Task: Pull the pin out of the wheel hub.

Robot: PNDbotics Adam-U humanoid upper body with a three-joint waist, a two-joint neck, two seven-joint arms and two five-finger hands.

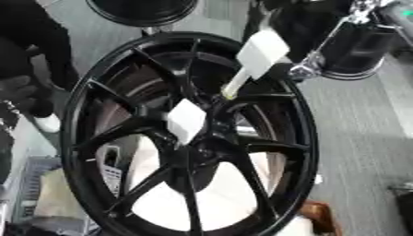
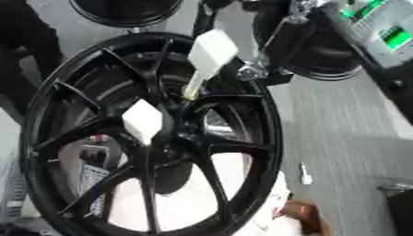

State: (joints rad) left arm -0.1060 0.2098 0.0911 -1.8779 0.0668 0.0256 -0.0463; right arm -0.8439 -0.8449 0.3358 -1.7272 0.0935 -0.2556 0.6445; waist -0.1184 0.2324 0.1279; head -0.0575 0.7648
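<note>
- At the hub of the black wheel (image 1: 190, 138) I count two white pins: one pin in the hub (image 1: 186, 120), and an upper pin (image 1: 256, 57).
- My right hand (image 1: 303, 20) meets the upper pin's block; I cannot tell its fingers' state.
- Right of the rim, grey floor (image 1: 363, 138) lies open.

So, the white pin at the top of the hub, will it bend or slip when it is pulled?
The white pin looks rigid, so it probably stays straight. Its chunky cube-shaped head should resist slipping. The thin shaft looks like the likeliest part to snap if pulled sideways against the black wheel.
</note>
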